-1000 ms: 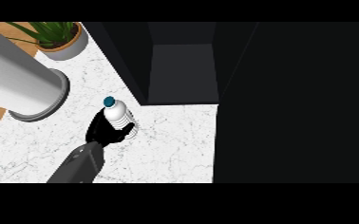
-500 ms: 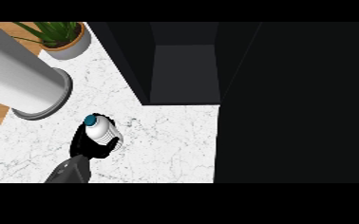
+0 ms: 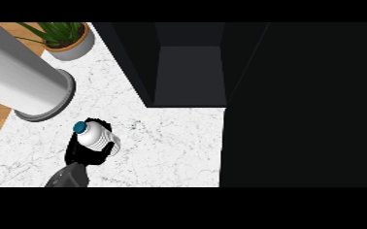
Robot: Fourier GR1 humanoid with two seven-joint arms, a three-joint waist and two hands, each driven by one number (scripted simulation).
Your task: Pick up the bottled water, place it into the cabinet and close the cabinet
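Bottled water [image 3: 97,138] clamped in my left hand [image 3: 80,154], fingers curled round it, at the counter [image 3: 165,145] left, nr grey cylinder [image 3: 28,82]. Step: carrying. Next, I judge: swing right into open cabinet [image 3: 190,73] w/o clipping its wall.
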